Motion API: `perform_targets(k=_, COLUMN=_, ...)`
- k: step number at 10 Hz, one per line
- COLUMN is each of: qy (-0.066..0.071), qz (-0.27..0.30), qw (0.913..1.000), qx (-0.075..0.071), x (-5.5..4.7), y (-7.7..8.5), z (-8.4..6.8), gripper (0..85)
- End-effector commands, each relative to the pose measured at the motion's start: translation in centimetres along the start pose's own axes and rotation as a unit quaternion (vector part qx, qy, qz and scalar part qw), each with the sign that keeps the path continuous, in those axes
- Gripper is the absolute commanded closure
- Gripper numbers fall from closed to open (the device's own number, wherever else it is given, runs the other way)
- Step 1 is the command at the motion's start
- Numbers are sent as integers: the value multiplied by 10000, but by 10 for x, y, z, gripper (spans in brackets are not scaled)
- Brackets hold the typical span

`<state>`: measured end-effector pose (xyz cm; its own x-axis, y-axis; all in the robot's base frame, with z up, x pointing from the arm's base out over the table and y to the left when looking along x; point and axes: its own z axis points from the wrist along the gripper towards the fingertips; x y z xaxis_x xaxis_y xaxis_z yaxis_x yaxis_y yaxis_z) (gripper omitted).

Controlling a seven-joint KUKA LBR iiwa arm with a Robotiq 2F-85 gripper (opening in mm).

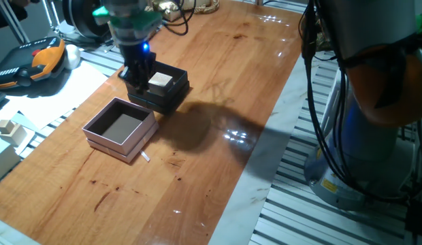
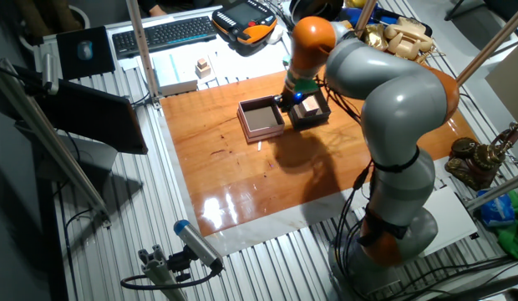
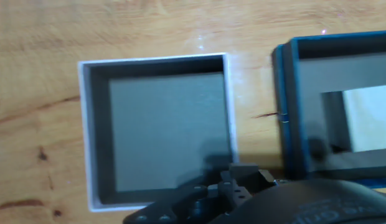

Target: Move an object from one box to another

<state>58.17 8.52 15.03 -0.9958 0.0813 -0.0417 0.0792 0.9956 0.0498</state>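
Observation:
The small pale wooden cube [image 1: 160, 82] lies inside the black box [image 1: 171, 97] at the far side of the table. The pink box [image 1: 102, 136], with a dark inside, stands just in front and to the left of it and holds nothing. My gripper [image 1: 139, 71] hangs low over the black box's left edge, beside the cube and not holding it. In the hand view the pink box's rim [image 3: 87, 130] is on the left, and the black box [image 3: 286, 112] with the cube [image 3: 367, 118] is on the right. The fingers are visible at the bottom there. In the other fixed view, the arm partly hides the black box [image 2: 313, 115].
A pair of pale wooden blocks [image 1: 9, 129] sits off the table's left side, near an orange and black pendant [image 1: 35, 62]. A small white scrap [image 1: 145, 157] lies by the pink box. The robot base [image 1: 374, 136] and its cables stand on the right.

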Motion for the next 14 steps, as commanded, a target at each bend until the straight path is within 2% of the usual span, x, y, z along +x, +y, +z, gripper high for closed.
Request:
perform_targets(k=1, qy=-25, qz=19, qw=10000, qx=68, x=4, y=30, z=2, gripper=850)
perform_targets(k=2, qy=-33, qz=30, qw=9999, qx=160, x=6, y=40, z=2, gripper=850)
perform_targets(k=5, qy=-30, qz=74, qw=9998, qx=206, x=9, y=62, z=11, gripper=850)
perform_targets(k=6, qy=-81, qz=78, qw=9996, qx=255, x=11, y=68, z=18, gripper=850)
perform_targets(k=8, qy=-193, qz=196, qw=9993, qx=266, x=17, y=77, z=36, gripper=850)
perform_targets(k=12, qy=-191, qz=171, qw=9995, qx=182, x=15, y=65, z=52, gripper=850)
perform_targets(k=14, qy=-226, qz=198, qw=9993, qx=216, x=17, y=64, z=61, gripper=850)
